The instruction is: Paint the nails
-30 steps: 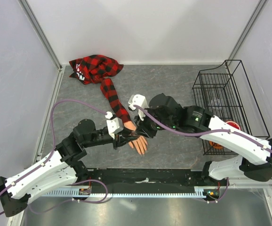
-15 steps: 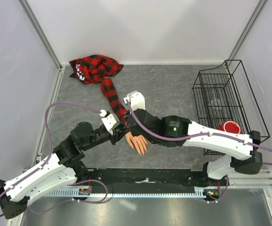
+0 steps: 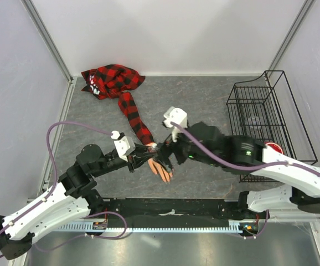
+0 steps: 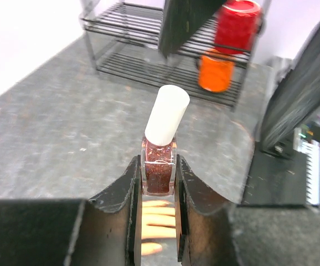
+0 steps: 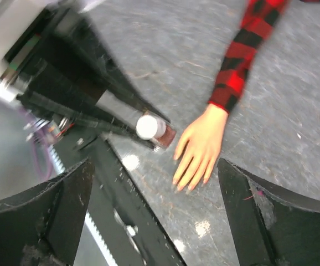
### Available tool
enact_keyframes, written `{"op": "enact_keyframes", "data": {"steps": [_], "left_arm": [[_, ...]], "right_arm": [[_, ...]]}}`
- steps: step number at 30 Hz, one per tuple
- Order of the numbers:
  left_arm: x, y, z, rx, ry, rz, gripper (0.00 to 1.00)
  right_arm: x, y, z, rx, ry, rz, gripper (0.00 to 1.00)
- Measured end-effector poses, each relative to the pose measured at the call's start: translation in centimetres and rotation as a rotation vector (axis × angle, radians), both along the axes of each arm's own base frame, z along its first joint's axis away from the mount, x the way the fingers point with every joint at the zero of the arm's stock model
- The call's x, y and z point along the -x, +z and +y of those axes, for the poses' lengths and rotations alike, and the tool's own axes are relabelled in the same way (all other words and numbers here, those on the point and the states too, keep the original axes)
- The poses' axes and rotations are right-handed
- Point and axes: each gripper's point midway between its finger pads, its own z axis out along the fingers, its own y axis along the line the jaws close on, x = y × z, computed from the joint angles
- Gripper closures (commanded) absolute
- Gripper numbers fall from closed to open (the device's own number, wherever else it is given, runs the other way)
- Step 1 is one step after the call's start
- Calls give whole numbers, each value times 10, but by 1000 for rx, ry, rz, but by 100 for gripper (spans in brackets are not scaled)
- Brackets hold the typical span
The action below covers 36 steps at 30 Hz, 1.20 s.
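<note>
The peach mannequin hand (image 3: 163, 169) lies flat on the grey floor, coming out of a red-and-black plaid sleeve (image 3: 135, 113). Its nails (image 5: 185, 185) are tiny at the fingertips and show no clear colour. My left gripper (image 4: 159, 185) is shut on a small reddish glitter bottle (image 4: 159, 174) with a white cap (image 4: 166, 115), held high above the hand's fingers (image 4: 157, 227). In the right wrist view the bottle (image 5: 163, 133) sits just left of the hand (image 5: 201, 147). My right gripper (image 5: 155, 166) hovers above both, open, with nothing between its fingers.
A black wire basket (image 3: 259, 127) stands at the right, with a red cup (image 3: 272, 148) and an orange thing (image 4: 216, 71) by its near side. The bunched plaid shirt (image 3: 110, 80) lies at the back left. A black rail (image 3: 171, 208) runs along the near edge.
My right gripper has opened wide and risen a little, away from the bottle's cap. The left gripper still holds the bottle and has shifted slightly left.
</note>
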Motion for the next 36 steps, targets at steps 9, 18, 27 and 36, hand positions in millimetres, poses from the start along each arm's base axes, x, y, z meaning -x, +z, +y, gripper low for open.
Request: {"op": "enact_keyframes", "data": {"steps": [9, 18, 27, 36], "left_arm": [[30, 37, -17, 79, -166, 137, 98], [46, 61, -16, 155, -220, 229, 98], [53, 56, -23, 142, -274, 292, 98], [59, 56, -23, 137, -308, 295, 98]], "right_arm": [[15, 35, -24, -166, 294, -22, 41], [38, 40, -8, -216, 504, -4, 36], [37, 40, 10, -215, 577, -4, 43], [36, 46, 14, -228, 606, -15, 63]]}}
